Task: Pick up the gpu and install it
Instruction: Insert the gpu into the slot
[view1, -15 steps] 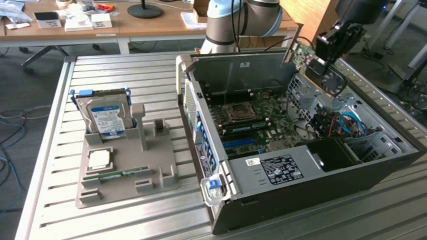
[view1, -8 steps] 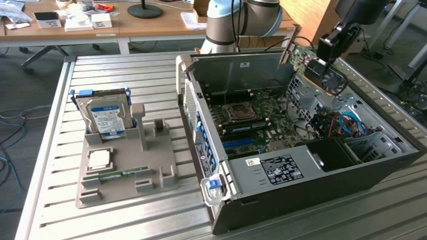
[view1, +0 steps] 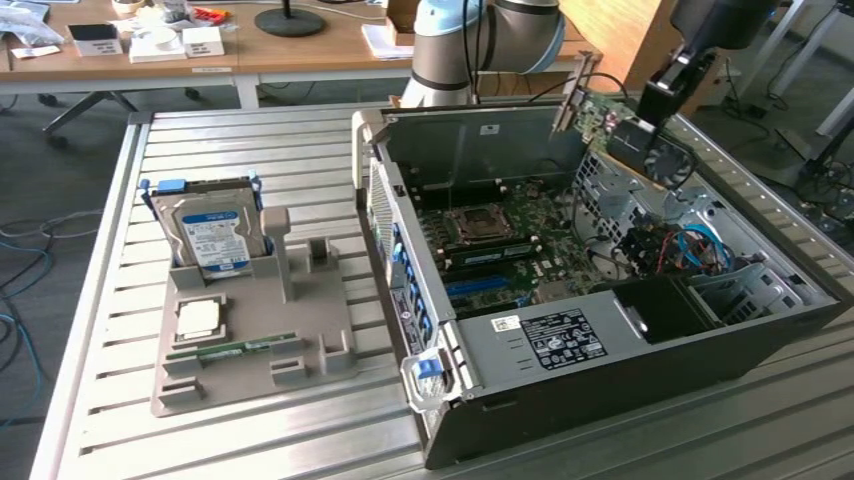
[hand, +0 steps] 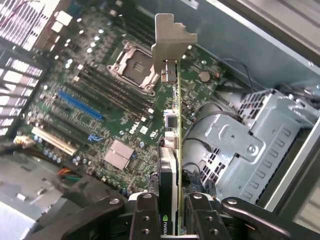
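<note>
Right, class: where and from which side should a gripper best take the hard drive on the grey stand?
The hard drive stands upright in a slot of the grey stand, so probably pinch its free upper half across the flat faces, coming from above.

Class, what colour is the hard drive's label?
The label is blue and white, best seen in the exterior view.

The slatted metal table (view1: 240, 440) and the open black computer case (view1: 601, 380) are seen from high up and well back in the exterior view, at an oblique downward angle. The wrist view is set close behind the black gripper (hand: 171, 210) and faces past it into the case. The green motherboard (view1: 521, 240) (hand: 100, 90) and the thin dark gpu with a pale metal bracket (view1: 621, 125) (hand: 172, 130) are shared by both views.
</note>
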